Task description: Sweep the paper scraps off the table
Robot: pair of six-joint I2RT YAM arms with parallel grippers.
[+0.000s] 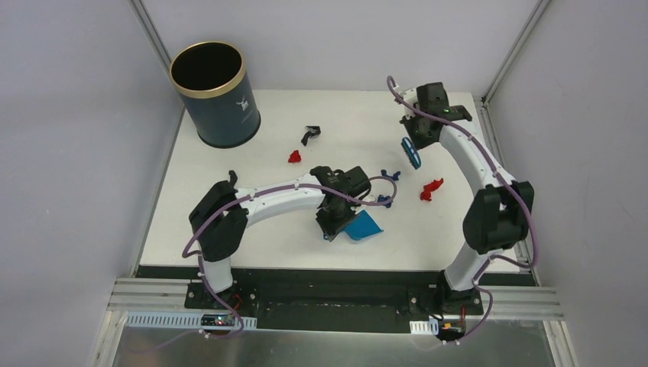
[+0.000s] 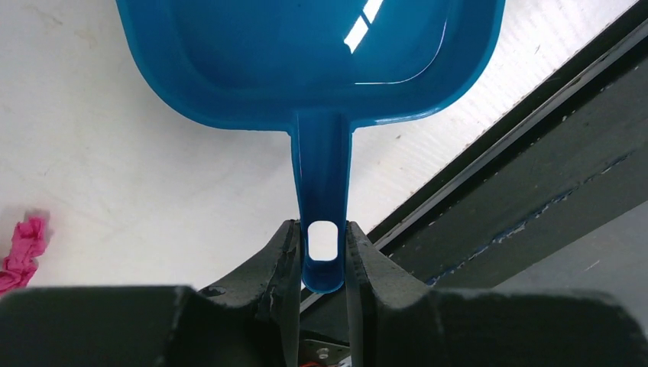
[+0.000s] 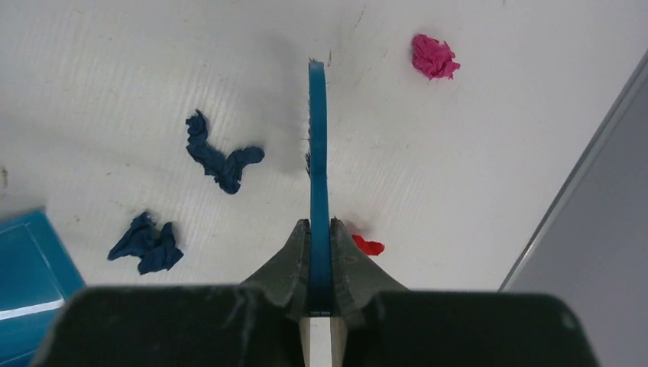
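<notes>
I am looking down on the white worktop [image 1: 229,229], which is sitting between grey walls. A dark blue bin [image 1: 215,95] with a gold rim is standing upright at the far left corner.

The left arm is reaching toward the middle of the near edge. Its fingers [image 2: 289,248] are clenching the end of the handle of the blue dustpan [image 2: 313,53]. The pan is lying close to the near edge, and I cannot tell whether its lip is touching the surface.

The right arm is bending toward the far right corner. Its fingers [image 3: 299,245] are grasping the blue brush [image 3: 318,138], which is showing edge-on in the wrist view.

The paper scraps [image 1: 431,189] are lying scattered on the worktop. A black scrap [image 1: 310,134] and a red scrap [image 1: 294,157] are sitting left of centre, toward the far edge. Two dark blue scraps [image 3: 221,159] are lying between dustpan and brush.

The right wrist view is also showing a magenta-pink scrap [image 3: 434,56] beyond the brush tip and a red bit [image 3: 367,245] just beside the fingers. I cannot tell which of the overhead scraps these are.
</notes>
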